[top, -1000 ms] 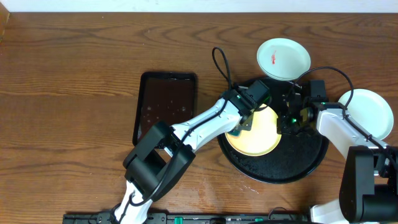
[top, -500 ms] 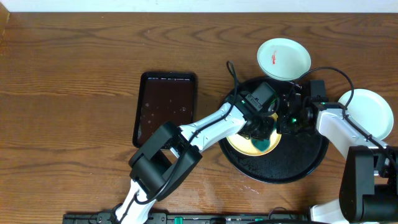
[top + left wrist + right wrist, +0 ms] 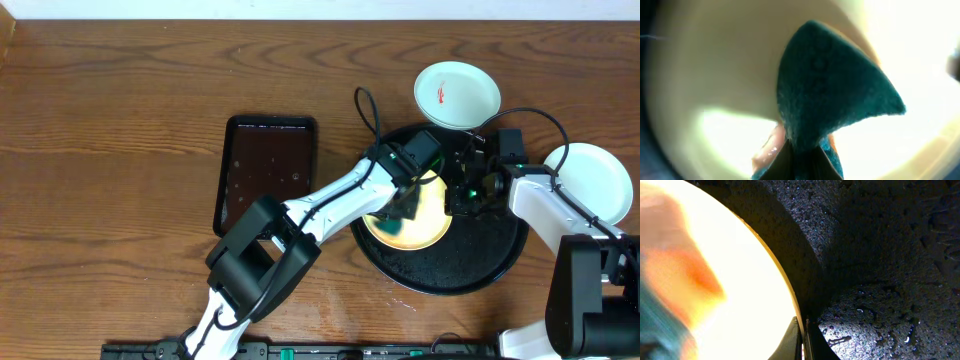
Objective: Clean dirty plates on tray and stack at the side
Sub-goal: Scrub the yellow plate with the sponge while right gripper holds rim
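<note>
– Plates, where did they lie?
– The yellow plate [image 3: 428, 215] lay inside the black tray [image 3: 490, 250], toward its 9 o'clock side. A white plate [image 3: 456, 95] with a red smear sat on the worktop [image 3: 120, 120] just beside the tray's rim at 12 o'clock. A pale plate [image 3: 592, 185] sat at 3 o'clock.
– And the hands?
– The left hand [image 3: 802, 157] was clamped on a teal sponge [image 3: 830, 95] over the yellow plate. If it touched, I could not tell. The right hand [image 3: 801, 337] was closed on that plate's rim at its 3 o'clock edge. A brown tray [image 3: 265, 172] lay at 9 o'clock, apart from the black one.
</note>
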You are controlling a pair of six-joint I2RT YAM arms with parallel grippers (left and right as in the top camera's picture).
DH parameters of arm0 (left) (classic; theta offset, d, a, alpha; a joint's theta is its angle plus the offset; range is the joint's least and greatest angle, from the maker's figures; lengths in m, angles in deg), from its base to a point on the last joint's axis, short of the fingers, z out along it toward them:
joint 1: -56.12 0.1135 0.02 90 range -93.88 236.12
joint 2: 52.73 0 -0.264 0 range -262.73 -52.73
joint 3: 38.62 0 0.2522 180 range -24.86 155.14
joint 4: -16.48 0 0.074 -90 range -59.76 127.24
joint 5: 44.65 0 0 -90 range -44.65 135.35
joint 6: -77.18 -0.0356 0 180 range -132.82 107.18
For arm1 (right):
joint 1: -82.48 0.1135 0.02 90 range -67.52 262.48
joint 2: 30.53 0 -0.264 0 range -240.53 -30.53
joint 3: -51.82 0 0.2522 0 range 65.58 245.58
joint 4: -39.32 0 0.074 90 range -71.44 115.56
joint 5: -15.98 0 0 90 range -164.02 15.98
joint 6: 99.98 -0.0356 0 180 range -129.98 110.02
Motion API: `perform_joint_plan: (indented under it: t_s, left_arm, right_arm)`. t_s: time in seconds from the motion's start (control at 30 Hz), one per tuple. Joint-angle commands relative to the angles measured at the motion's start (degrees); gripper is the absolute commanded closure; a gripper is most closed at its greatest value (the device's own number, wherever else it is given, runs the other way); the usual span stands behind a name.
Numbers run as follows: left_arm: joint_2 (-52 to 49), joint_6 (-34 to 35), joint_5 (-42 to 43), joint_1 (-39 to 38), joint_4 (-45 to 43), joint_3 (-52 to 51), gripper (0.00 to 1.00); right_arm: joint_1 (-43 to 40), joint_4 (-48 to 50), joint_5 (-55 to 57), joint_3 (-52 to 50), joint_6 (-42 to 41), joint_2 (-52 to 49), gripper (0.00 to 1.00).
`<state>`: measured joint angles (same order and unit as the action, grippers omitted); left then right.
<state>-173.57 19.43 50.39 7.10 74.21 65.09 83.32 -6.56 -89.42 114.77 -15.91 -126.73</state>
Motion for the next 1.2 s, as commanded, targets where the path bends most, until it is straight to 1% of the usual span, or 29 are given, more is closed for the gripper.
perform_joint_plan:
  t_s: [0.0,0.13,0.23,0.3,0.43,0.47,0.5,0.57,0.63,0.67,0.73,0.87,1.03,1.17]
  left_arm:
    - [0.0,1.7,-23.3,0.9,3.2,3.0,0.93]
    - [0.0,1.0,-29.7,0.9,3.4,3.2,0.93]
    - [0.0,1.1,-31.2,0.9,3.2,3.2,0.93]
    - [-0.1,1.5,-23.4,0.9,1.1,3.2,0.93]
    - [-0.5,1.5,-1.5,0.8,-3.8,2.8,0.93]
    - [-0.9,1.5,2.8,0.7,-4.9,2.8,0.92]
    - [-1.4,1.5,6.9,0.4,-5.6,2.7,0.92]
    - [-2.6,1.4,11.8,-0.8,-5.9,2.7,0.92]
    - [-3.3,-0.1,13.1,-1.9,-5.7,2.7,0.93]
    - [-3.4,-2.1,13.7,-2.6,-5.6,2.6,0.93]
    - [-3.4,-5.4,13.8,-4.1,-5.6,2.6,0.93]
    - [-3.3,-9.7,13.8,-5.8,-5.6,2.6,0.93]
    - [-3.3,-9.4,13.6,-4.0,-5.0,2.6,0.93]
    - [-3.0,-5.0,9.8,-0.7,-2.9,2.6,0.92]
  right_arm:
    - [0.3,-0.1,3.2,-0.5,-0.9,-1.2,0.99]
    - [0.3,-0.1,3.2,-0.5,-0.9,-1.2,0.99]
    - [0.3,-0.1,3.2,-0.5,-0.9,-1.2,0.99]
    - [0.3,0.0,3.2,-0.5,-0.9,-1.2,0.99]
    - [0.3,-0.1,3.1,-0.5,-0.9,-1.2,0.99]
    - [0.3,-0.2,3.1,-0.5,-0.9,-1.2,0.99]
    - [0.3,-0.3,3.1,-0.5,-0.9,-1.2,0.99]
    - [0.3,-0.4,3.2,-0.5,-0.9,-1.2,0.99]
    - [0.3,-0.5,3.2,-0.5,-0.9,-1.2,0.99]
    - [0.3,-0.4,3.2,-0.5,-0.9,-1.2,0.99]
    - [0.3,-0.4,3.2,-0.5,-0.9,-1.2,0.99]
    - [0.3,-0.4,3.2,-0.5,-0.9,-1.2,0.99]
    - [0.3,-0.4,3.2,-0.5,-0.9,-1.2,0.99]
    - [0.3,-0.4,3.2,-0.5,-0.9,-1.2,0.99]
